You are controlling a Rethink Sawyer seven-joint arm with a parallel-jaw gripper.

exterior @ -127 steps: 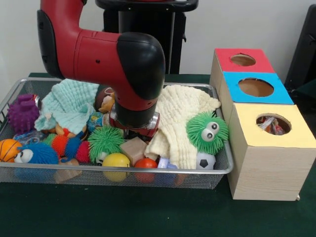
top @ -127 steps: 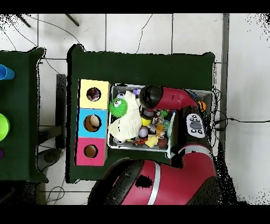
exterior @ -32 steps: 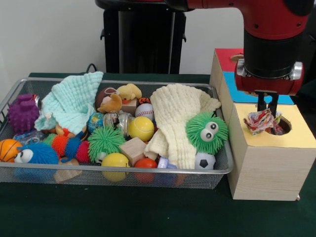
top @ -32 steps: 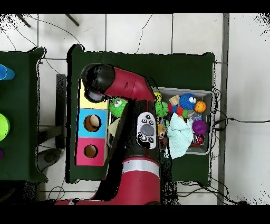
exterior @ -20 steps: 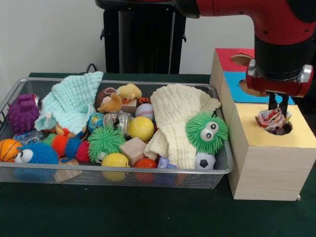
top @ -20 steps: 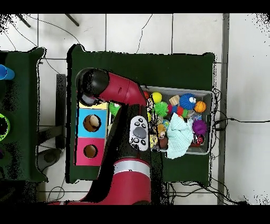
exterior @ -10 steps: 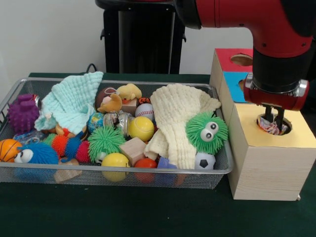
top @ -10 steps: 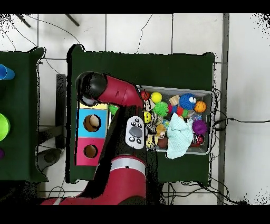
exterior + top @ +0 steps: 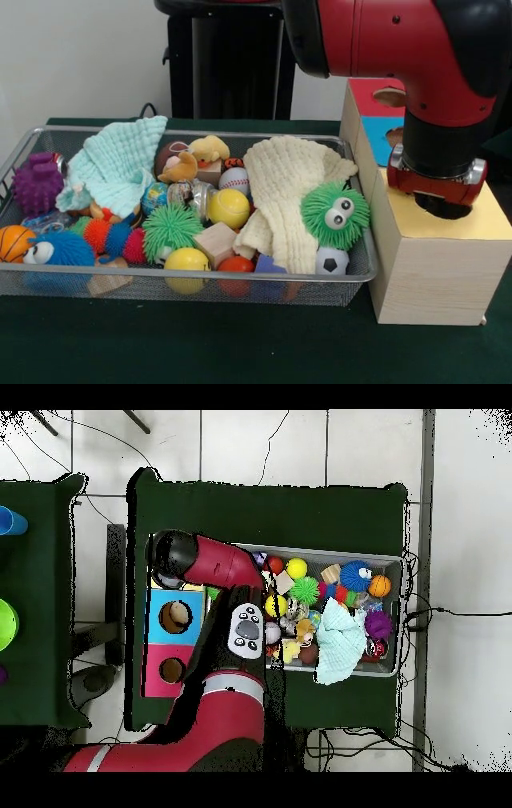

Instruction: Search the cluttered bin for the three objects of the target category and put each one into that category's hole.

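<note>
My gripper (image 9: 436, 196) is sunk into the round hole of the yellow-topped box (image 9: 484, 228), so only the wrist ring above it shows. What it holds, if anything, is hidden inside the hole. In the overhead view the arm's end (image 9: 172, 556) covers that same box. The blue-topped box (image 9: 374, 132) and red-topped box (image 9: 366, 88) stand behind it, their holes (image 9: 174, 617) uncovered from above. The wire bin (image 9: 200, 276) is full of toys: a green furry ball with eyes (image 9: 336, 214), a yellow ball (image 9: 230, 208), a small soccer ball (image 9: 332, 262).
A cream cloth (image 9: 292, 188) and a mint cloth (image 9: 112, 168) drape over toys in the bin. A purple spiky ball (image 9: 36, 182) and a small basketball (image 9: 14, 242) lie at its left end. The arm's forearm (image 9: 235, 624) crosses the bin's box-side end.
The gripper carried a crumpled multicoloured bundle from over the bin to the yellow box's hole and has lowered into it; the bundle no longer shows.
</note>
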